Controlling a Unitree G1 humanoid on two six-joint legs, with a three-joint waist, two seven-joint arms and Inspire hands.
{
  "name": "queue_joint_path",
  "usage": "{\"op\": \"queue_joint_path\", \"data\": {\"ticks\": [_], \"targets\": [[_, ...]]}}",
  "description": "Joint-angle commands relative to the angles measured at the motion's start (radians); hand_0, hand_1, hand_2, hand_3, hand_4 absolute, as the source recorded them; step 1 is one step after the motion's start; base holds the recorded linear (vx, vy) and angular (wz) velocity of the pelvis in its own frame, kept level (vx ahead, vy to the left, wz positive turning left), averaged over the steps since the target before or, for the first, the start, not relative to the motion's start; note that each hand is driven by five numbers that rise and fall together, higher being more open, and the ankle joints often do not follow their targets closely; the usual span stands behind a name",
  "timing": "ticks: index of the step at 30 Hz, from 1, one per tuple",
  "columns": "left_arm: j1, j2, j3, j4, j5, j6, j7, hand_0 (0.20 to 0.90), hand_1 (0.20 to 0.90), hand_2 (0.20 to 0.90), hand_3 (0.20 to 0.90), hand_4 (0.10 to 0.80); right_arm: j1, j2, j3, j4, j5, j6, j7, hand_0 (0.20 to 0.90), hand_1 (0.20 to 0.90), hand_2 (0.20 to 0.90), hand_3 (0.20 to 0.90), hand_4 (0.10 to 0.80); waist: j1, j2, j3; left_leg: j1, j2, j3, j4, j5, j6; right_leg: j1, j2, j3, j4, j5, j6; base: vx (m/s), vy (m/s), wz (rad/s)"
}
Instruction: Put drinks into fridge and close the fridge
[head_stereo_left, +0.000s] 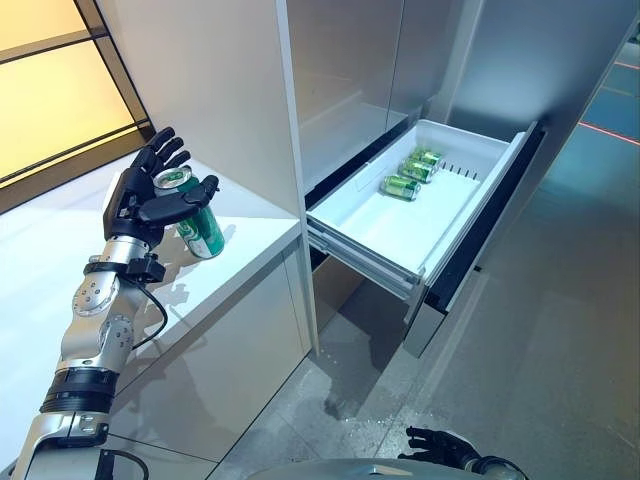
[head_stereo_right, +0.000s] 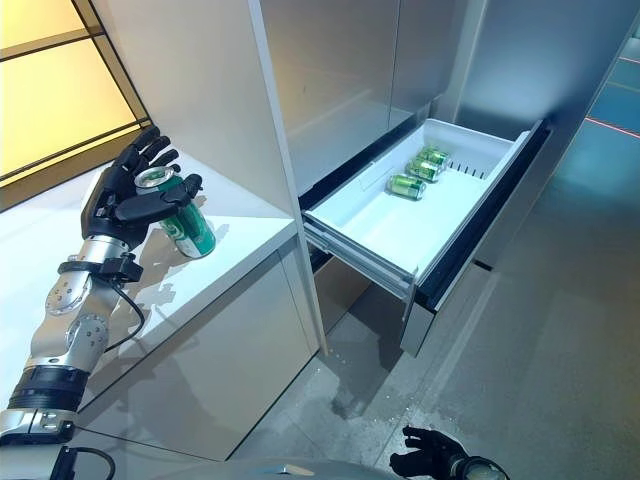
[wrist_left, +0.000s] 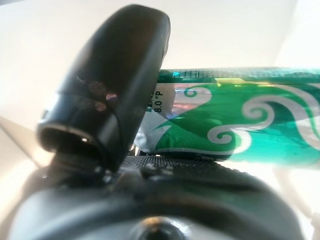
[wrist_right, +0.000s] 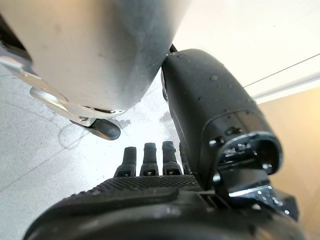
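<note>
Cool, even light fills my head views, while a warm yellow glow comes from the panel (head_stereo_left: 50, 80) at upper left. My left arm casts a soft shadow on the white counter (head_stereo_left: 250, 235); the open drawer (head_stereo_left: 400, 225) shades the floor (head_stereo_left: 560, 360) beneath. My left wrist view is washed out behind, my thumb (wrist_left: 115, 85) blurred close up; the green can (wrist_left: 240, 120) glints.

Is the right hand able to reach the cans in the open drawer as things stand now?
Probably not without moving first. The right hand hangs low over the floor, below the drawer. The cans lie at the back of the drawer, whose top is open.
</note>
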Motion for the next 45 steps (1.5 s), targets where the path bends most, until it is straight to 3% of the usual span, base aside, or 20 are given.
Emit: {"op": "queue_joint_path", "data": {"ticks": [1,45], "targets": [[-0.095,0.079,0.021,-0.084,0.019,-0.060,-0.017,0.900,0.900,0.900,0.900,0.800,0.001,-0.054,0.044,0.042,-0.028,-0.006,0.030,0.900,0.900,0.900,0.900,0.800,-0.012,0.013,-0.014,0.023,-0.043,-0.033,0.021,-0.133,0.032,-0.056,-0.010,0.001,0.110,-0.078,0.066,0.000,0.000,0.00],[-0.112,0.069,0.005,-0.007,0.018,-0.045,-0.017,0.900,0.900,0.900,0.900,0.800,0.001,-0.051,0.046,0.050,-0.012,-0.009,0.027,0.900,0.900,0.900,0.900,0.800,-0.024,0.017,-0.018,0.027,-0.041,-0.023,0.019,-0.132,0.029,-0.053,-0.007,0.007,0.106,-0.079,0.065,0.000,0.000,0.00]]}}
